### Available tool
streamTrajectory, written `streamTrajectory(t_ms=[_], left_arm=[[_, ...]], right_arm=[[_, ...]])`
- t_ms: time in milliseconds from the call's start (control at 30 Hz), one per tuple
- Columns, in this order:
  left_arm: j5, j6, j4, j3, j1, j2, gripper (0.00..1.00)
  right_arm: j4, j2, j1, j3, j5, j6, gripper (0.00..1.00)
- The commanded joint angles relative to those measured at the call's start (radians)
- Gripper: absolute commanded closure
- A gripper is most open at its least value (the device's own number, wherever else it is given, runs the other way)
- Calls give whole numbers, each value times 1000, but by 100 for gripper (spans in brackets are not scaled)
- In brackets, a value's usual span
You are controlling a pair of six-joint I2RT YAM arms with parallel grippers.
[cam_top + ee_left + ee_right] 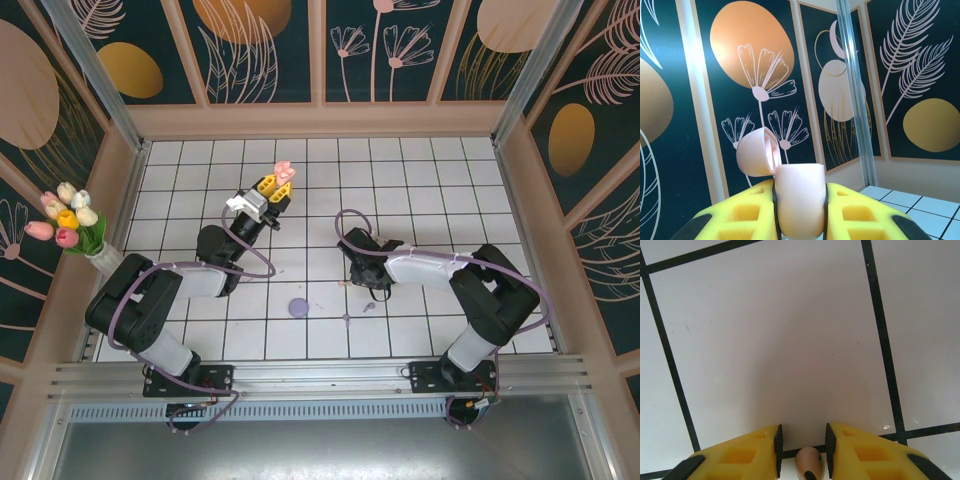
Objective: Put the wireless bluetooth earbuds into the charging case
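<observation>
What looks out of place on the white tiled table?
Nothing broken or spilled. A round purple disc and a tiny purple speck lie loose on the white tiles, apart from the open pale pink case held in the left gripper.

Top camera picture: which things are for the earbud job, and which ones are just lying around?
For the job:
pink charging case, lid open, held in the left fingers
pink earbud between the right fingers

Just lying about:
purple earbud, lying loose
bunch of tulips
purple round disc, untouched
</observation>
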Motion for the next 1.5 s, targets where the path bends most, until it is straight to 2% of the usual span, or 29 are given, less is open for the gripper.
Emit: streamTrajectory(t_ms=[0,400,700,967,1067,1133,1200,1467], left_arm=[[16,-7,104,21,-6,-23,100],[20,-9,95,23,-6,-28,100],[25,-14,86,23,-6,-33,100],[29,-17,73,21,-6,-40,100],[31,-17,68,17,-6,-42,100],[31,-18,68,17,-6,-44,100],[31,-17,67,17,-6,-43,100],[33,-14,65,17,-5,-40,100]], right_arm=[[-54,31,29,-10,-61,26,69],[-40,11,32,-30,-71,39,69],[-10,-17,30,-62,-87,53,81],[11,-45,23,-68,-90,53,83],[16,-56,14,-67,-90,51,81],[11,-61,8,-65,-89,54,74],[6,-68,6,-65,-89,58,71],[-9,-96,11,-76,-106,75,68]])
